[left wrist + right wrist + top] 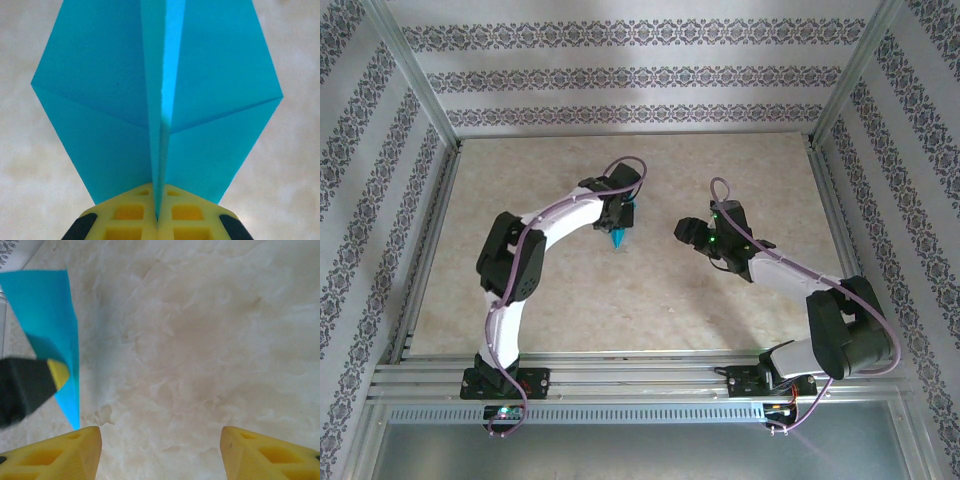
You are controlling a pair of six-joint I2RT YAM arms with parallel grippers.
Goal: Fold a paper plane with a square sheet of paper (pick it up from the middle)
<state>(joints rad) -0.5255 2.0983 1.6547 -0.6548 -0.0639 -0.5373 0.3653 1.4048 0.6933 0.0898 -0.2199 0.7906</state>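
task thing: teal-blue paper plane (100, 105), thin paper folded along a centre ridge, one flat wing on each side, a diagonal crease line across each wing.
location: around the middle of the beige marbled desk (570, 310), slightly left of centre, well apart from all four edges.
orientation: the paper sticks out of the claw on the side facing the near edge; in the left wrist view the ridge runs straight away from the fingers.
desk contact: cannot tell whether the paper touches the surface.
left claw: left gripper (616, 215) is pressed together and pinches the paper plane by its centre ridge. Its yellow fingers (125, 220) meet with the ridge sandwiched between them, and the wings fan out on both sides.
right claw: right gripper (160, 437) is spread wide, with nothing between its yellow fingertips and bare desk below.
right claw position: to the right of the left claw, near it but apart, about level with it relative to the far edge, its front end turned toward the paper.
right wrist view: the teal paper sits at the left border, with a black finger tipped in yellow lying across its lower part.
arms: left arm (535, 235), white links with black joints, arcs in from the near-left corner; right arm (790, 270) reaches in from the near-right corner.
surround: aluminium rails (620, 378) run along the near edge; patterned wallpaper panels (620, 75) stand behind the far edge.
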